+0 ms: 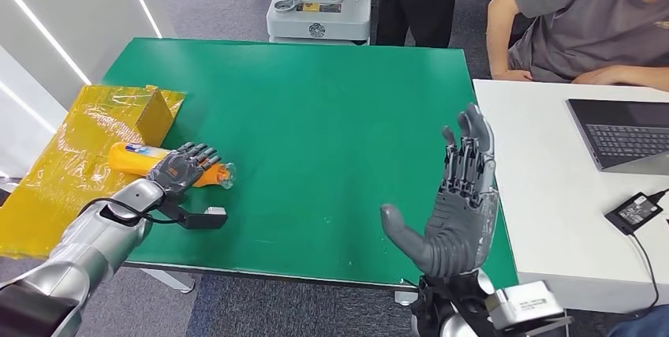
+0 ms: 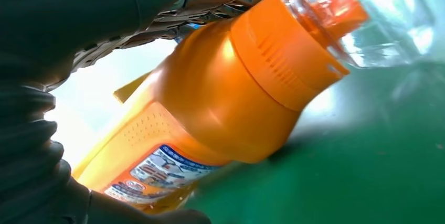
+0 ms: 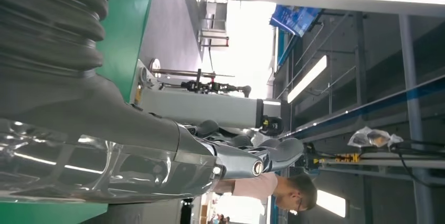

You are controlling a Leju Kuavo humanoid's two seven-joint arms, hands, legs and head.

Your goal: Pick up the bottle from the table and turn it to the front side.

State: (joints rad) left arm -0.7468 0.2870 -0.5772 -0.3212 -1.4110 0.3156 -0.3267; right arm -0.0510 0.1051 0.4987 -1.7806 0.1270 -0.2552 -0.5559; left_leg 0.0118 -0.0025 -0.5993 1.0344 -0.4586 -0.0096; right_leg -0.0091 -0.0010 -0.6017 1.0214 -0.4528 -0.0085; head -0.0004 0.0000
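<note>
Green felt covers the tabletop (image 1: pixel 315 132), with a white desk just beside it on the robot's right. The orange bottle (image 1: pixel 138 159) lies on its side near the left edge, its clear cap pointing toward the middle of the green surface. The left hand (image 1: pixel 183 166) is laid over the bottle's neck end with fingers open (the left wrist view shows the orange shoulder and ribbed collar pressed close under the fingers), so the grasp is not yet made, and the bottle seems still down on the tabletop; grasping, lifting and turning it to the front are left. The right hand (image 1: pixel 457 203) is raised over the right part, palm open, fingers apart, holding nothing. Crinkled yellow wrapping (image 1: pixel 55 171) and a yellow box (image 1: pixel 154 112) crowd the bottle's base and could snag the lift. A laptop (image 1: pixel 623 132) and a seated person (image 1: pixel 576 21) are well away from the bottle.
</note>
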